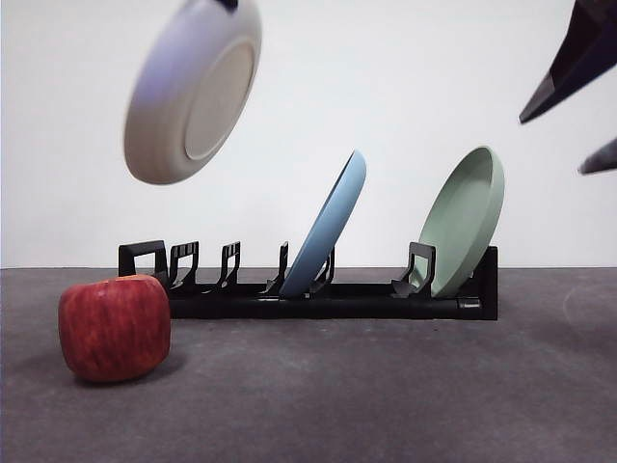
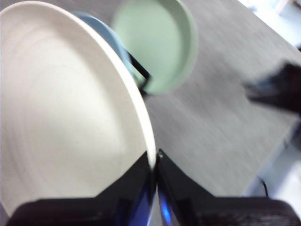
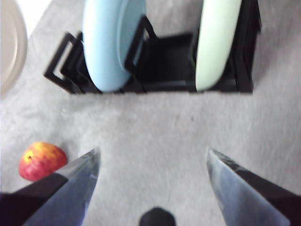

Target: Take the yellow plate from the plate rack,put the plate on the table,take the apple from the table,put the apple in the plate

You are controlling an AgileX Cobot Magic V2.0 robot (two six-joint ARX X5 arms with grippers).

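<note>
Holding the yellow plate (image 1: 193,89) by its rim, my left gripper (image 2: 155,162) has both jaws pinched tight on the edge, one on each face; in the front view the plate hangs tilted in the air, high on the left, clear of the plate rack (image 1: 318,289) and well above the table (image 1: 386,386). Its underside faces my low camera and the picture is smeared there, so I can't say how steeply it leans. Below it, the apple (image 1: 114,328) sits on the table just in front of the rack's left end. Along the rack, the left slots stand bare, then the light blue plate (image 1: 333,227) leans in a middle slot, and the sage green plate (image 1: 468,217) leans at the right end. My right gripper (image 3: 153,162) hovers over the table in front of the rack with its jaws spread wide and nothing between them; its wrist camera looks down on both racked plates and the apple off to one side. In the front view it shows only as dark tips at the upper right corner.
</note>
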